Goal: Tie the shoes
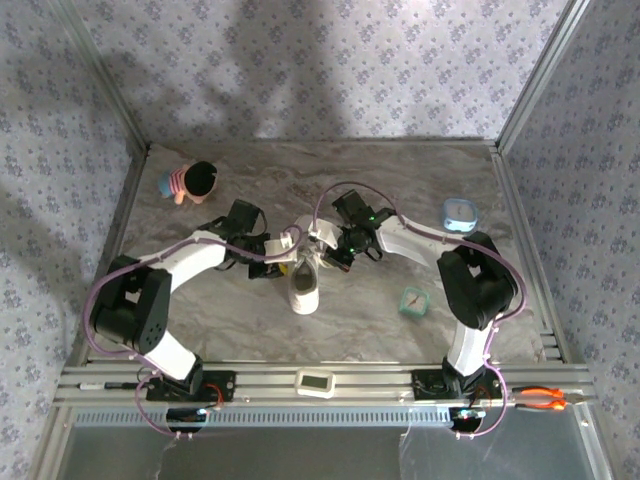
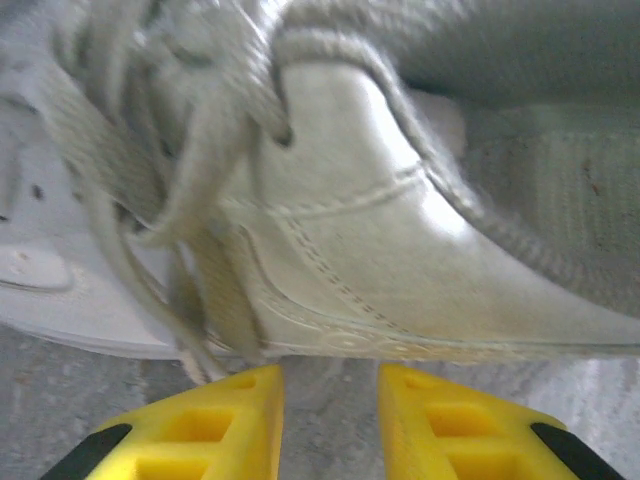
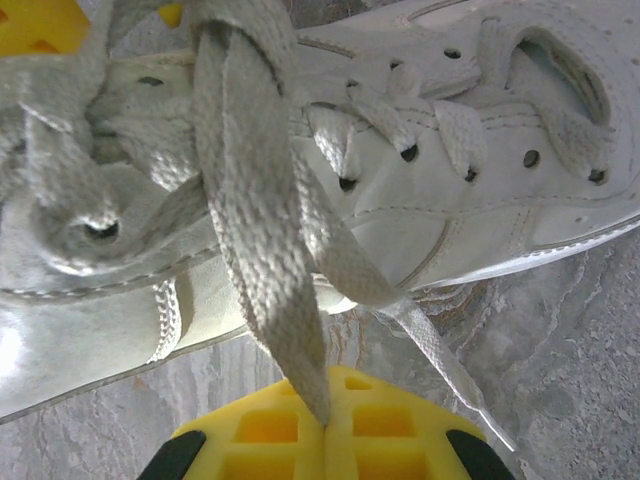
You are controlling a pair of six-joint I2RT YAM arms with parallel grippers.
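From above, both arms crowd the toe end of the white sneaker (image 1: 304, 287), leaving its opening in view, and the left wrist view is blurred, with the shoe cut off at the edges. The sneaker lies in the middle of the bench (image 1: 350, 335), heel toward the near edge, its flat woven laces loose over a stitched upper. The left fingers (image 2: 215, 425) are spread beside its sole, holding nothing; the right fingers (image 3: 395, 430) are pressed together, pinching one lace (image 3: 255, 230)
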